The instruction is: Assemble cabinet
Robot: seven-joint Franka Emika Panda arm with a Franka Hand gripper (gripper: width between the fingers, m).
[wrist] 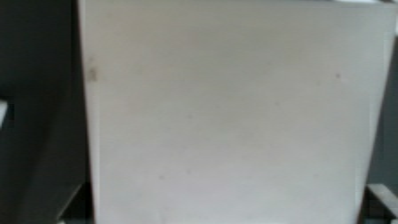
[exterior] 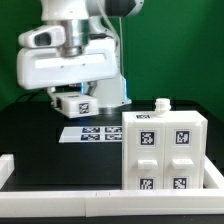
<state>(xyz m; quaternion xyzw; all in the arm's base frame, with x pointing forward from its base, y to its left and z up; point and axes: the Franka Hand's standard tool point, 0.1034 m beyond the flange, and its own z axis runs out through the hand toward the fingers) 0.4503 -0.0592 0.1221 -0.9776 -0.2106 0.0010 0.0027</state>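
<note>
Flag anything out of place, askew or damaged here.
Nothing looks damaged or spilled. The cabinet stands upright and square on the table. The small white post that stands up from the cabinet's top is part of it.

The large white box-shaped plastic cabinet looks smooth and matt, and its front carries flat printed black-and-white square tags. From my wrist, a plain white panel shows an even, dull plastic skin with a few faint specks. The black table is matt. My white arm housing has a soft sheen.
</note>
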